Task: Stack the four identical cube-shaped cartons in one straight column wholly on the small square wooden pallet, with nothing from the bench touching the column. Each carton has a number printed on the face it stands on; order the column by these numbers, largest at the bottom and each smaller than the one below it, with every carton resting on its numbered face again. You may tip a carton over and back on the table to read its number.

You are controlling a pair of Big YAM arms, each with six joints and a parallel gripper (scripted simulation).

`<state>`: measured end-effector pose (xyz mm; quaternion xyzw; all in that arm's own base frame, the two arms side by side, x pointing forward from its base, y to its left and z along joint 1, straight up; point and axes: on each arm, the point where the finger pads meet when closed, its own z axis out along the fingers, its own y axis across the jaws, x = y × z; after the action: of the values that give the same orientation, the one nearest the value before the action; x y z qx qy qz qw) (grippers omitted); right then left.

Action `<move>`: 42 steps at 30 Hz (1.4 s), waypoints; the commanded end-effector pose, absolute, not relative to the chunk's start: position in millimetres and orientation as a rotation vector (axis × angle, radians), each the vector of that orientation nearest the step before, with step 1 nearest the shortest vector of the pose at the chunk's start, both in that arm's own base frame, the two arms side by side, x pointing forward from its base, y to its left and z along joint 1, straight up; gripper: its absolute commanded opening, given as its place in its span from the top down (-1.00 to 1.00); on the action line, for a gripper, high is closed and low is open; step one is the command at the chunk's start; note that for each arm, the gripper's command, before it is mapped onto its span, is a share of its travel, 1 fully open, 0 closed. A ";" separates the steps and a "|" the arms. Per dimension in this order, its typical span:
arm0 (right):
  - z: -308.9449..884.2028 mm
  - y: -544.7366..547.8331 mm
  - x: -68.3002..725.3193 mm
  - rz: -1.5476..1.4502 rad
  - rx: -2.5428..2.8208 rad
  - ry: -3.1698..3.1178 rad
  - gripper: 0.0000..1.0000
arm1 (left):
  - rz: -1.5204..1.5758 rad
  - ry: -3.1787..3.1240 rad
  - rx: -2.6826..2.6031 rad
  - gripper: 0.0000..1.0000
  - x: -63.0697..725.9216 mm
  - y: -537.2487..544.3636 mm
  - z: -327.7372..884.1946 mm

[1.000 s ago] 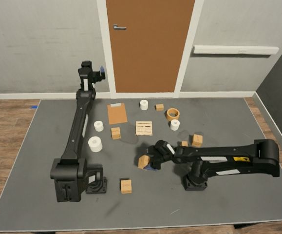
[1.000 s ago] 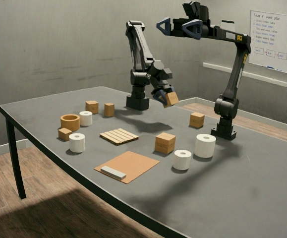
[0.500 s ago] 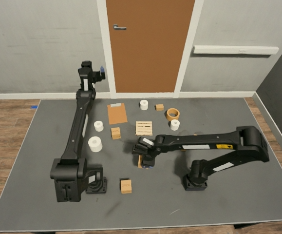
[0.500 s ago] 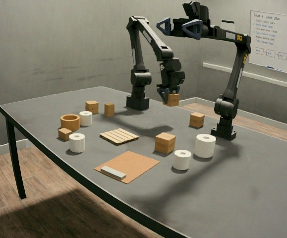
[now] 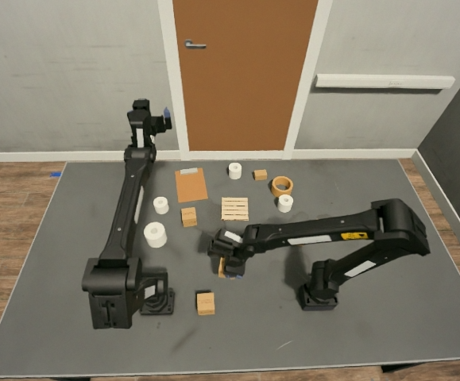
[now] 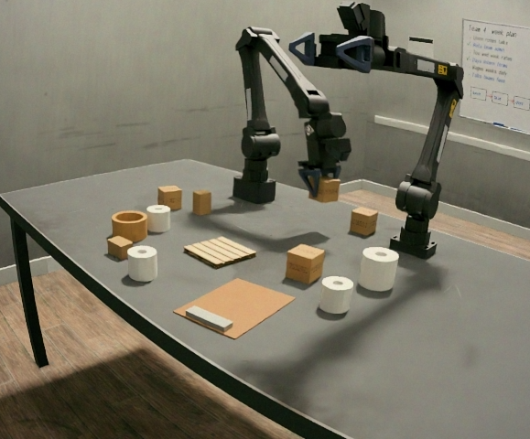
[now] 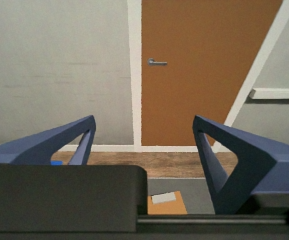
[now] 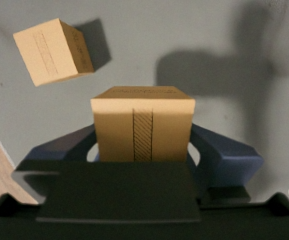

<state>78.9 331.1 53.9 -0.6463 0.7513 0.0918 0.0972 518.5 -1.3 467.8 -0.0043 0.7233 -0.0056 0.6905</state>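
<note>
My right gripper point(image 6: 324, 182) point(image 8: 143, 120) is shut on a tan carton point(image 6: 327, 190) point(image 8: 114, 127) and points down, holding it above the table. One carton point(image 5: 206, 304) point(image 6: 363, 221) point(image 8: 46, 54) stands near the front edge. Another point(image 5: 188, 217) point(image 6: 304, 264) stands between the pallet and the white rolls. A fourth carton point(image 6: 169, 198) stands beyond the pallet in the exterior view; the right arm hides it in the top view. The slatted pallet point(image 5: 234, 208) point(image 6: 219, 251) bears nothing. My left gripper point(image 6: 330, 50) point(image 7: 144, 120) is open and empty, high up. No printed number is readable.
A small box point(image 6: 201, 202) stands beside the fourth carton, another point(image 5: 260, 175) point(image 6: 119, 247) near the tape ring point(image 5: 282, 194) point(image 6: 129, 235). White rolls point(image 5: 284, 203) point(image 5: 234, 171) point(image 5: 160, 205) point(image 5: 155, 235) stand around the pallet. A clipboard point(image 5: 191, 186) point(image 6: 241, 302) lies at the back.
</note>
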 end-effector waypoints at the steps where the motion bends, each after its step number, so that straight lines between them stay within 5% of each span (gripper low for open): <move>1: 24.7 332.9 66.1 0.268 -1.903 2.245 -0.10 | 0.000 1.560 0.000 -1.00 518.2 -0.4 498.3; 42: -16.2 337.0 50.4 0.260 -1.916 2.238 -0.10 | 0.000 1.560 0.000 -1.00 518.2 -0.4 498.3</move>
<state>49.1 327.8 -14.4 -0.6522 0.7494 0.0795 0.0822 518.5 -1.3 467.8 -0.0043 0.7233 -0.0056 0.6905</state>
